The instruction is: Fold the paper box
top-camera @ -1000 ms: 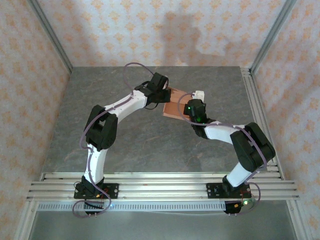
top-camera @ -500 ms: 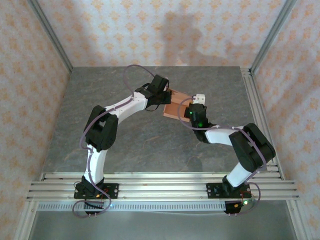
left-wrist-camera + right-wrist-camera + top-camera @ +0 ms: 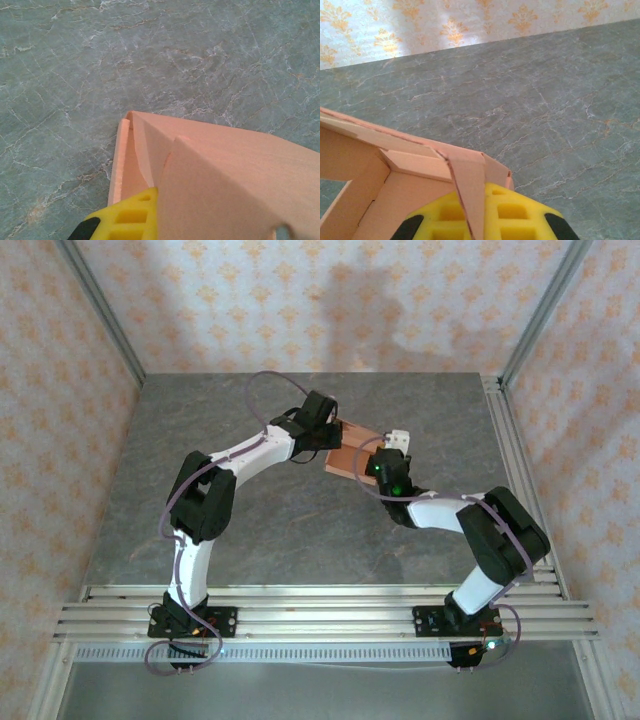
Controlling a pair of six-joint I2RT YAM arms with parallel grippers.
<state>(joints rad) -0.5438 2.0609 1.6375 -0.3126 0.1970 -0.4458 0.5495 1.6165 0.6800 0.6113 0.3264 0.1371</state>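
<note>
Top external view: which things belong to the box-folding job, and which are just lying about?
In the job:
- paper box, partly folded
- left tool, shut on the box
- right tool, shut on the box

Not in the job, just surroundings:
- grey table
- aluminium rails
- patterned walls

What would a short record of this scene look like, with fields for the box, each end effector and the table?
item: box, salmon-orange card, partly folded, side walls standing up
place: far middle of the grey stone-look table
left end effector: shut on the box's left side
right end effector: shut on a card wall at the box's near right side
progress: top open, not yet a closed box
</note>
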